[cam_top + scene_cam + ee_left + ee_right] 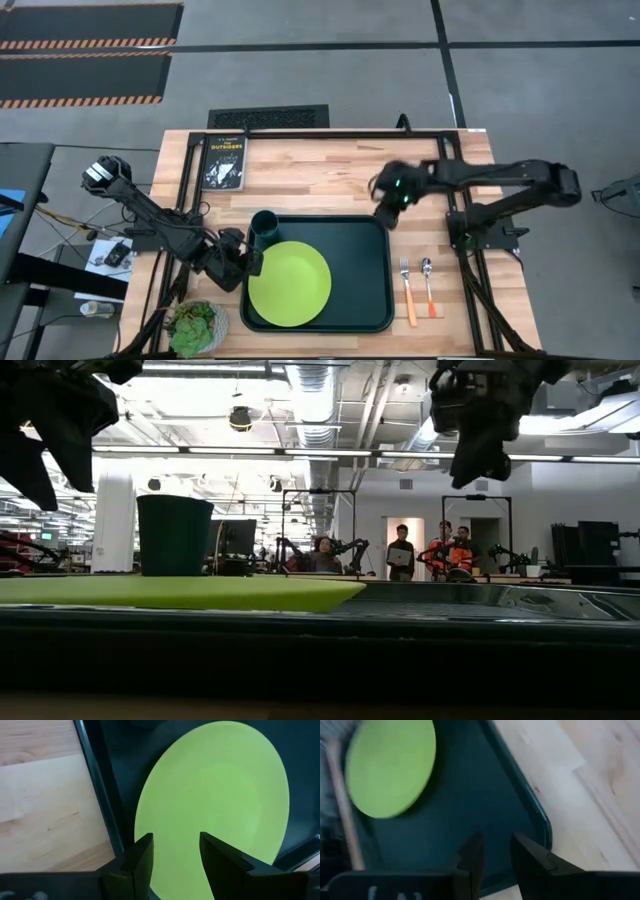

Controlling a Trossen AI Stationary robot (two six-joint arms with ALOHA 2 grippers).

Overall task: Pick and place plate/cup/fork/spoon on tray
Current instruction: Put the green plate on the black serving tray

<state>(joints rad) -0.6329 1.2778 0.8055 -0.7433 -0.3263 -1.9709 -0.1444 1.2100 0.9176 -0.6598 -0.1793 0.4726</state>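
Note:
The lime-green plate (289,283) lies flat on the floor of the dark green tray (372,290), in its left half. The dark teal cup (265,228) stands upright in the tray's far-left corner. The fork (408,290) with the yellow-orange handle and the spoon (428,285) with the red-orange handle lie side by side on the table, right of the tray. My left gripper (176,851) is open and empty, raised over the plate's left edge (210,795). My right gripper (496,852) is open and empty, above the tray's far-right corner (542,827).
A black book (223,162) lies at the table's far left. A small bowl of green leaves (197,325) stands at the near-left corner. The table's metal frame (470,240) runs along the right side. People stand in the room beyond (400,550).

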